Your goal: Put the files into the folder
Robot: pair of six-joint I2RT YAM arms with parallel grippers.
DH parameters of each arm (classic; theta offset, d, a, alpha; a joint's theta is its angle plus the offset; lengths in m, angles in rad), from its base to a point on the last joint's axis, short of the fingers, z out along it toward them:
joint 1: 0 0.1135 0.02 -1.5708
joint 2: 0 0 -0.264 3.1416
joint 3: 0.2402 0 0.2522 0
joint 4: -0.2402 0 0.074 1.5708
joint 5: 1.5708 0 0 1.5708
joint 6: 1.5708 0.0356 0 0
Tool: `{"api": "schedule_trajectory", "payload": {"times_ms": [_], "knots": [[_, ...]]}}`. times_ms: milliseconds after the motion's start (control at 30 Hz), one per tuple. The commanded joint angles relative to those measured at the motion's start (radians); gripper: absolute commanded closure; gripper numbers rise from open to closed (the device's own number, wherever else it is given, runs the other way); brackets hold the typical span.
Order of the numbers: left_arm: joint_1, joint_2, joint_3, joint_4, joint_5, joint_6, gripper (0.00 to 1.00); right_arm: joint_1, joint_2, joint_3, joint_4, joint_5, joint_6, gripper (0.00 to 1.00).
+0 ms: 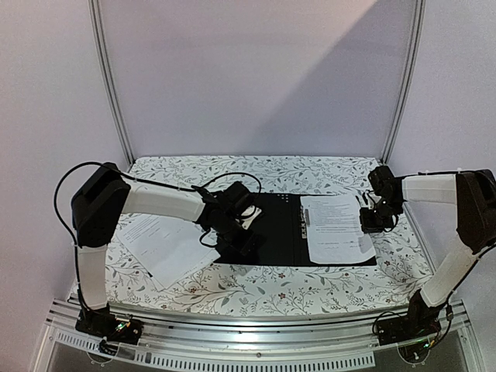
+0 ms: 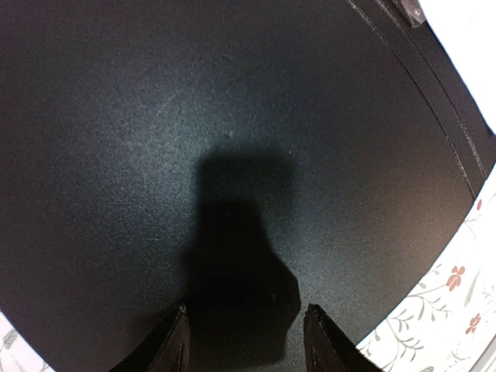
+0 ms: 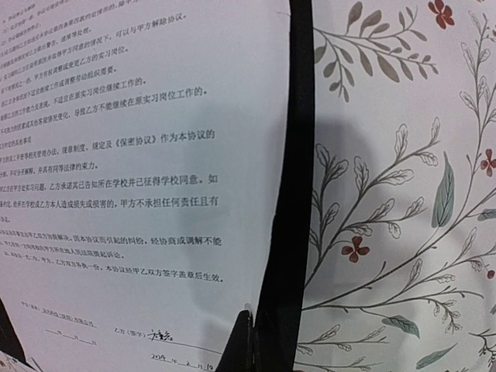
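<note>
Left jaws parted over folder (image 1: 279,232), floral tablecloth (image 1: 271,291), lilac walls (image 1: 256,77)

One flat open folder, black inside (image 1: 279,242); one white printed paper sheet (image 1: 337,229) in it; at least two overlapping white sheets (image 1: 167,248) beside it.

- The left arm (image 1: 167,203) rises from its base to a raised elbow, then reaches to the right and slightly forward across the table.
- The left gripper (image 2: 246,310) points downward; its two fingers (image 2: 174,341) stand apart with a clear gap.
- The right arm (image 1: 434,188) rises from its base to a high elbow, then extends left.
- The right gripper (image 1: 376,221) hangs downward from the wrist. Its wrist view shows only a dark tip at the lower edge; the jaw gap cannot be read.
</note>
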Motion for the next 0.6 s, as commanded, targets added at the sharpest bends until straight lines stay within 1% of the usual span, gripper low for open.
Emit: {"api": "schedule_trajectory", "payload": {"times_ms": [0, 400, 433, 567], "knots": [[0.014, 0.073, -0.046, -0.117, -0.018, 0.008, 0.49, -0.002, -0.017, 0.002, -0.016, -0.007, 0.02, 1.0], [0.008, 0.065, -0.046, -0.118, -0.022, 0.01, 0.49, -0.001, -0.009, 0.013, -0.036, -0.015, 0.033, 1.0], [0.007, 0.065, -0.046, -0.12, -0.022, 0.01, 0.49, -0.001, -0.011, 0.013, -0.039, -0.015, 0.033, 0.96], [0.007, 0.064, -0.048, -0.12, -0.027, 0.012, 0.49, -0.002, -0.02, 0.015, -0.063, -0.015, 0.023, 0.74]]}}
